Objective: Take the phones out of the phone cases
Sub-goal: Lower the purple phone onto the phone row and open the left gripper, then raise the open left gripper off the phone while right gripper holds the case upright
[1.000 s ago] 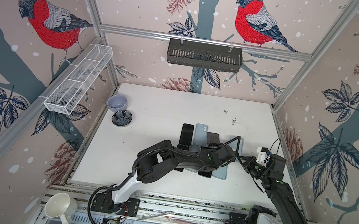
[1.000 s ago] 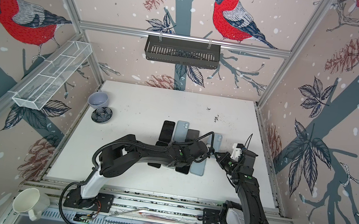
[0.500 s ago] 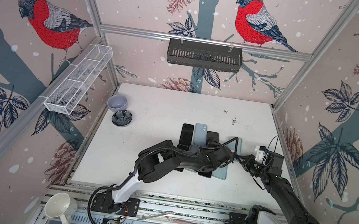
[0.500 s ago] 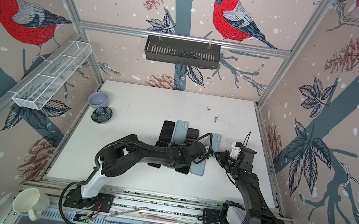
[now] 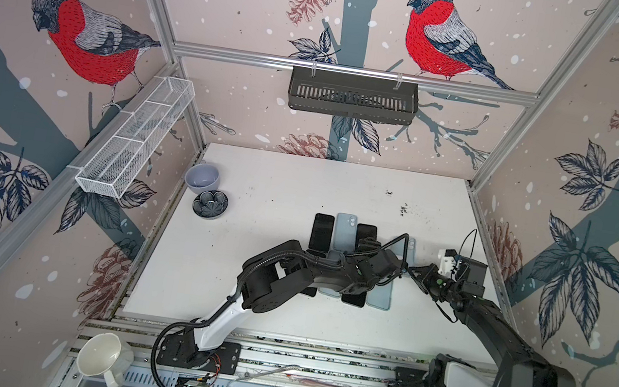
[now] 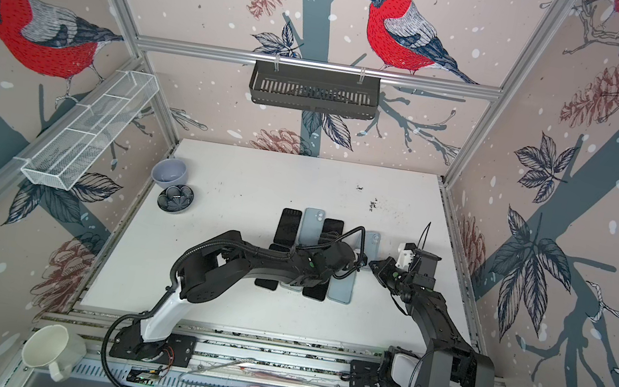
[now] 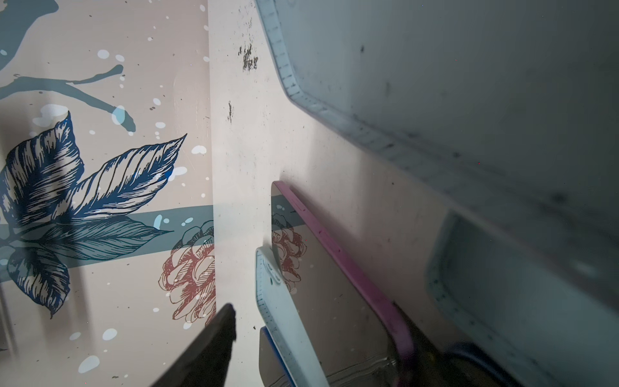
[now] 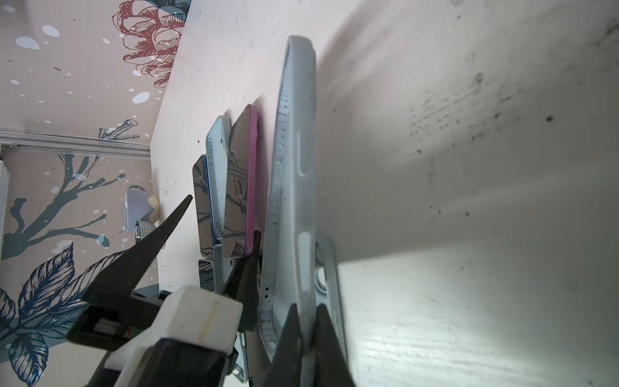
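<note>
A light blue phone case point(image 8: 294, 167) lies at the right end of the rows of phones in both top views point(image 5: 381, 295) point(image 6: 341, 289). My right gripper point(image 8: 306, 321) is shut on its long side wall, seen in a top view point(image 5: 413, 271). Whether a phone sits inside it I cannot tell. Right beside it lies a pink-edged phone point(image 7: 335, 284) point(image 8: 239, 201), dark screen up. My left gripper point(image 7: 315, 315) point(image 5: 399, 265) stands open over that phone and a second light blue case point(image 7: 284, 318). One of its fingers point(image 8: 248, 268) rests against the pink edge next to the held case.
More phones and light blue cases point(image 5: 345, 229) lie side by side in the middle of the white table point(image 5: 277, 198). A grey bowl point(image 5: 202, 177) and a dark dish point(image 5: 210, 203) stand at the back left. A white mug point(image 5: 103, 355) sits off the table's front.
My left gripper's jaws have gone from shut to wide open beside the held case. The right gripper stays shut on the case and has barely moved.
</note>
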Robot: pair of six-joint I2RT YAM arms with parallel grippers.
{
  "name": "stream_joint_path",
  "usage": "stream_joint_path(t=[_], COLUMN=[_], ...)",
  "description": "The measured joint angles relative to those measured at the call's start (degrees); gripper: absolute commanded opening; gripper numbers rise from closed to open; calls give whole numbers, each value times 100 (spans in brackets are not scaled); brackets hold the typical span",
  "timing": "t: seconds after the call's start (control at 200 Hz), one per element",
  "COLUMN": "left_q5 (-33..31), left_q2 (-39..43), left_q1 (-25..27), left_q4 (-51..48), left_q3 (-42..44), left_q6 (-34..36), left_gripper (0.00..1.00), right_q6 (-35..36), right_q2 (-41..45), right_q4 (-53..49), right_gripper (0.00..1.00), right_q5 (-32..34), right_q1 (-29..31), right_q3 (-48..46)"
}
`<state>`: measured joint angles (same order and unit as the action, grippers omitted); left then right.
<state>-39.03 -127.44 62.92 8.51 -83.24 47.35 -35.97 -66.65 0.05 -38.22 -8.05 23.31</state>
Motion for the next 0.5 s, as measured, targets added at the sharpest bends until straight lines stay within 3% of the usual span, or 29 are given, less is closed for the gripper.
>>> stream_joint_path(t=[0.2, 0.5], left_q5=[90, 256], left_q2=[-2, -28], left_q1=[-13, -63], left_q4=[-144, -732], left_q3=[-197, -483], left_q6=[-76, -358], left_gripper=[87, 91], right_q6=[17, 68], right_q2=[-50, -61], right_q4=[-2, -15], right_gripper=[2, 3], right_q5=[13, 11], right_q1=[0, 0], right_q3=[74, 133])
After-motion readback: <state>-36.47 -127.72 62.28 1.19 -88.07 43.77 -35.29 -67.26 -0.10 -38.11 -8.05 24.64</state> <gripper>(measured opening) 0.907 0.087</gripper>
